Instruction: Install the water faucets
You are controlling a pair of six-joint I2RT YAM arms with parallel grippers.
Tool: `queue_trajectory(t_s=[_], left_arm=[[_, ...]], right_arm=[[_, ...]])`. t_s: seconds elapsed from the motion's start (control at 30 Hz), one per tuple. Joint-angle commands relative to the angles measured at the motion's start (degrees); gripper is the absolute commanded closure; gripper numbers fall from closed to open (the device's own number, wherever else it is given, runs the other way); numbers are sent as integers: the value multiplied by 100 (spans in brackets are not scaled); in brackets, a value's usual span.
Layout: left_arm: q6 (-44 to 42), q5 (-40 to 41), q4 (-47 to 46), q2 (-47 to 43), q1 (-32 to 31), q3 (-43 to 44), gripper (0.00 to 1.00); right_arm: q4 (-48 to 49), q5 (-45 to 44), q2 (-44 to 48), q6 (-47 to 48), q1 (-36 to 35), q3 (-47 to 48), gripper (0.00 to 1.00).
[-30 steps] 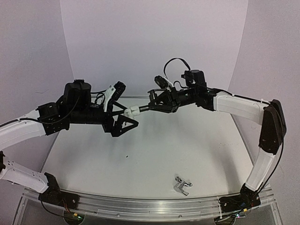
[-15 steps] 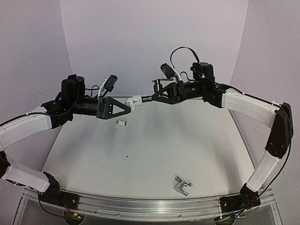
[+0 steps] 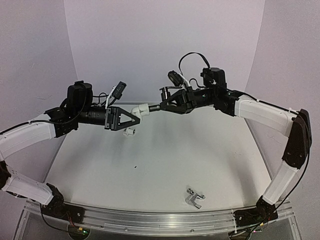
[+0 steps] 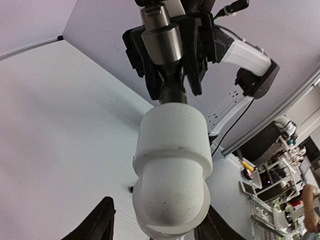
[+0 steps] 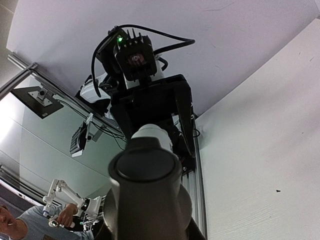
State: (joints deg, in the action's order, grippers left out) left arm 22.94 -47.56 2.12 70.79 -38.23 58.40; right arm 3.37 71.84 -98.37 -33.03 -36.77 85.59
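Dark faucet [image 4: 161, 42], white fitting [image 4: 172, 150] (both aloft)

Black left claw [image 3: 136, 118] and right claw [image 3: 163, 106]. White arm links [image 3: 25, 137], black joints. Dark grey faucet [image 3: 155, 107], paler steel-grey barrel up close. Plain white fitting [image 3: 141, 108]; second white fitting [image 3: 130, 132]. Shiny chrome faucet [image 3: 194, 198]. Matte white surface [image 3: 175, 155], one dark speck. Pale lilac backdrop [image 3: 160, 40]. Green LED [image 5: 119, 38].
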Motion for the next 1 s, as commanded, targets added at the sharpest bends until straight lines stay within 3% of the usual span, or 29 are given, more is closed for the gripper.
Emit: queue_trajectory(t_s=[0.0, 0.2, 0.47, 0.53, 0.63, 0.7, 0.77, 0.97], left_arm=[[-1017, 745, 425, -267, -294, 218, 51], [-2702, 2604, 958, -547, -1139, 162, 66], [-3809, 4142, 923, -1101, -1360, -68, 74], [-3838, 4299, 1063, -1058, -1357, -19, 69], [-3669, 4081, 1347, -890, -1356, 111, 37], [-3514, 4019, 1439, -793, -1360, 143, 27], [-3431, 4053, 1354, -784, -1360, 47, 24], [-3111, 4124, 1074, -1042, -1354, -99, 30]], right_arm=[[406, 317, -114, -561, -23, 30, 100], [392, 377, -299, -857, -28, -206, 100], [400, 513, -345, -921, -27, -503, 100], [401, 537, -298, -860, -28, -518, 100], [402, 498, -240, -768, -25, -498, 100], [401, 496, -227, -758, -24, -485, 100], [401, 521, -227, -765, -25, -502, 100], [378, 448, -119, -424, -23, -466, 100]])
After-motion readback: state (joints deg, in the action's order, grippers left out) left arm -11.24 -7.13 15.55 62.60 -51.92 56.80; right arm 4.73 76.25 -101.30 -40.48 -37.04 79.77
